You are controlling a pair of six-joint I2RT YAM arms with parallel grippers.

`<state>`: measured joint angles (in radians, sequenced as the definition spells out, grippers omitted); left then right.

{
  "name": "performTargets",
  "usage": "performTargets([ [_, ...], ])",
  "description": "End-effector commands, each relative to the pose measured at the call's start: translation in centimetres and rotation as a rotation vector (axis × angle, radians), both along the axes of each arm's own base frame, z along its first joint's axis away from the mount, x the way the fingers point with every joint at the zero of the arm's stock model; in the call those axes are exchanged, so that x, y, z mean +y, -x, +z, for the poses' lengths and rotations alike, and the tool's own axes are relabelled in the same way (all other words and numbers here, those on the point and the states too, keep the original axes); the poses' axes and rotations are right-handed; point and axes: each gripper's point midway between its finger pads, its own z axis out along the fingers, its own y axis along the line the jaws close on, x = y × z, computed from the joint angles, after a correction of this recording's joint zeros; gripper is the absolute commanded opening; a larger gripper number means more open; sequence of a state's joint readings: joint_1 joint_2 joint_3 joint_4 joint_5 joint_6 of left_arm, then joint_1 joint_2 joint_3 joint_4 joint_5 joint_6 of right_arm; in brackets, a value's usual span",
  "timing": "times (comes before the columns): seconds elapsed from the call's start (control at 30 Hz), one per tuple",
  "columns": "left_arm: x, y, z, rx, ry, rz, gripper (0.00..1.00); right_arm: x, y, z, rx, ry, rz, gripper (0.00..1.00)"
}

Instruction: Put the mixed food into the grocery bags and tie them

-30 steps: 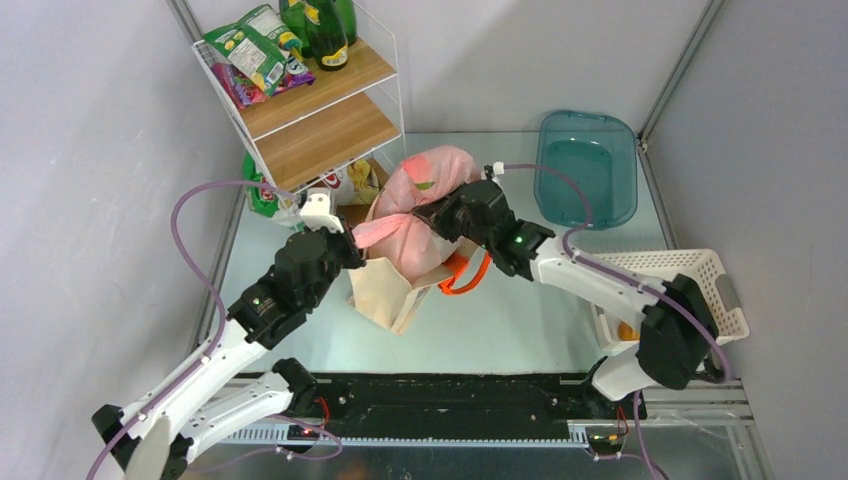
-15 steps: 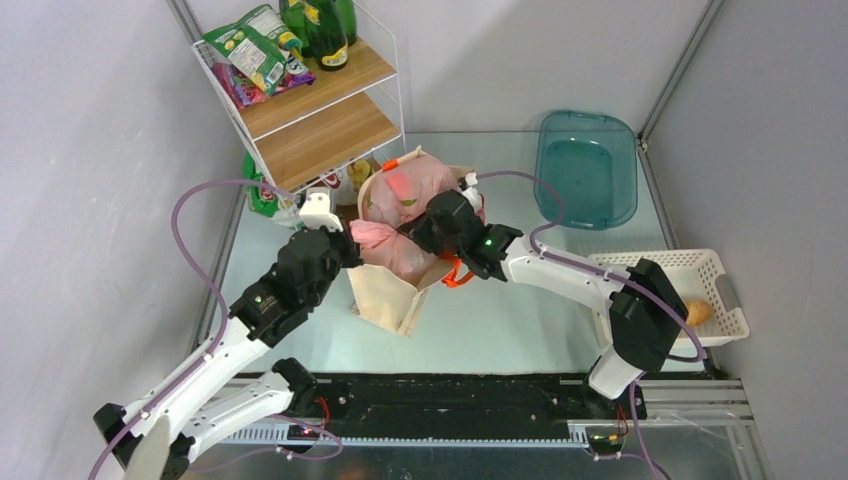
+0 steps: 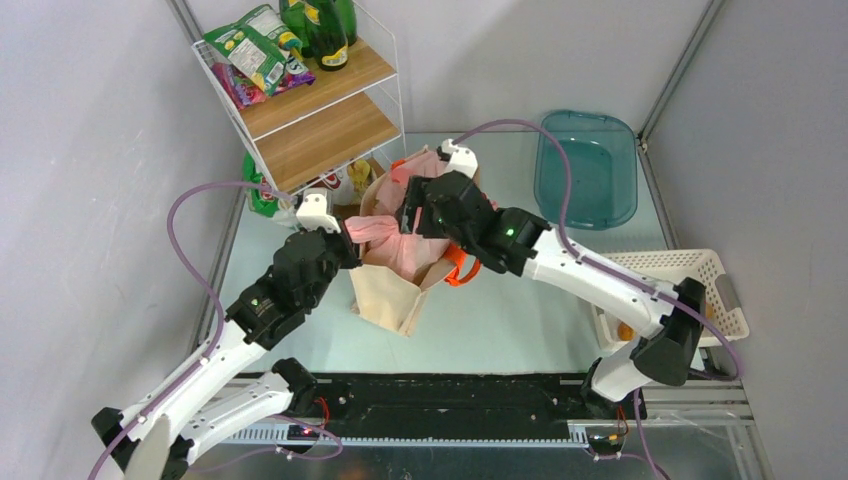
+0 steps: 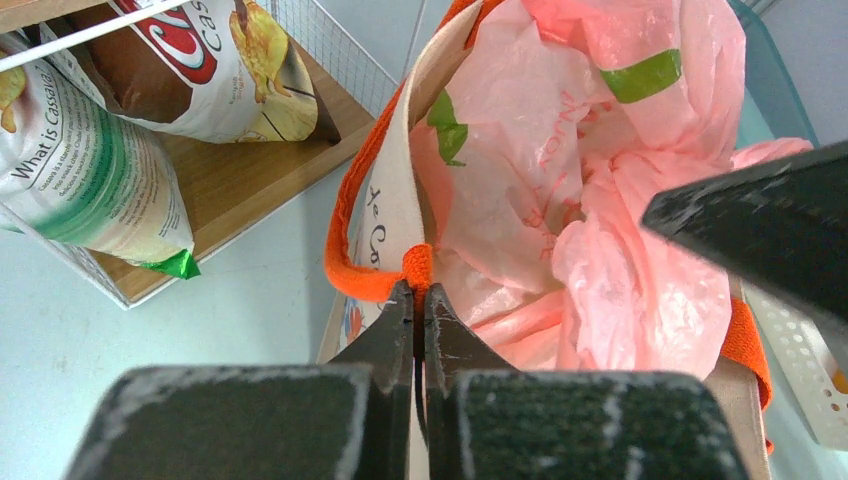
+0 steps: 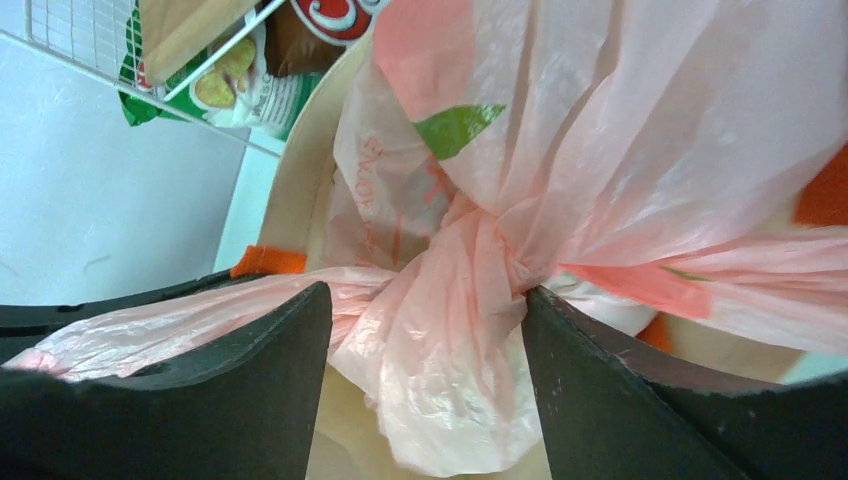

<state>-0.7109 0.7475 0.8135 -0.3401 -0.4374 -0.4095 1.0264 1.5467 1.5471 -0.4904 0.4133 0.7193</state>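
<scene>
Your left gripper point(image 4: 420, 300) is pinched tight on the rim of the beige fabric tote with orange handles point(image 4: 385, 215), right at a handle root. Your right gripper point(image 5: 425, 295) has jaws wide apart, straddling the knot point(image 5: 480, 250) of the thin translucent pink plastic bag point(image 5: 600, 120). That bag sits inside the tote, mid worktop point(image 3: 520, 310).

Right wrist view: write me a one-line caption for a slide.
Open right gripper straddling the knot of the pink bag, which sits inside the beige tote.
</scene>
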Motion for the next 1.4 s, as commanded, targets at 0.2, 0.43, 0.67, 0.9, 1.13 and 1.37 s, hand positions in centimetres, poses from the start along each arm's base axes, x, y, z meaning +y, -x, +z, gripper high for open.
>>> performTargets([
  [0.2, 0.0, -0.1, 2.2, -0.049, 0.042, -0.001, 0.0, -2.9, -4.4, 6.4, -0.231, 0.013, 0.081, 0.69],
  [0.43, -0.2, -0.2, 2.0, -0.041, 0.036, -0.002, 0.0, -1.4, -8.4, 2.8, -0.201, 0.121, 0.037, 0.67],
  [0.67, 0.0, -0.2, 1.9, -0.043, 0.029, 0.003, 0.0, 1.0, -9.8, -7.7, -0.006, 0.243, 0.036, 0.6],
  [0.9, 0.0, -0.3, 1.8, -0.04, 0.021, 0.004, 0.0, 0.8, -9.1, -15.1, 0.2, 0.202, 0.081, 0.52],
  [1.13, 0.0, -0.4, 1.7, -0.037, 0.023, 0.007, 0.0, -0.4, -8.7, -8.2, 0.087, 0.188, 0.084, 0.68],
  [1.37, 0.0, -0.4, 1.7, -0.034, 0.022, 0.01, 0.0, -4.2, -6.7, 0.9, -0.04, 0.116, 0.024, 0.8],
])
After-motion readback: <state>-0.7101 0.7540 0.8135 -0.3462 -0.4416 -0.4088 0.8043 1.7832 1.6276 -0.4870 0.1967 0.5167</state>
